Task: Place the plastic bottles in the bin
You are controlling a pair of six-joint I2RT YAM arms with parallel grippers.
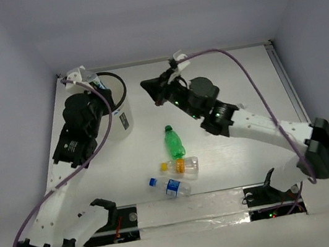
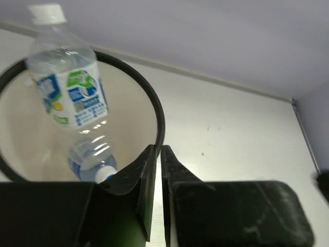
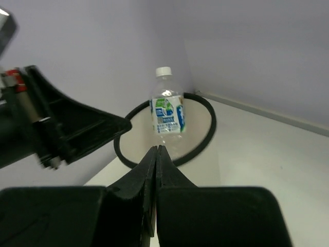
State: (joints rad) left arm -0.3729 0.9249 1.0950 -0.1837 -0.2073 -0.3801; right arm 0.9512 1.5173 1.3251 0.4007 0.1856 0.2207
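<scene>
Left gripper (image 2: 158, 149) and right gripper (image 3: 156, 149) both pressed together; at ten o'clock, clear blue-labelled, white-capped bottle (image 2: 69, 87) upright in black-rimmed bin (image 2: 161, 123).

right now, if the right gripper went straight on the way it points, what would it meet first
The right gripper, jaws shut, would probably pass above the near rim of the bin, then meet the blue-labelled bottle standing in it; depth is unclear.

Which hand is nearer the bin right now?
Left. The left hand is right at the bin rim, above its opening. The right hand hangs off to the bin's right, apart from it, pointing toward it.
</scene>
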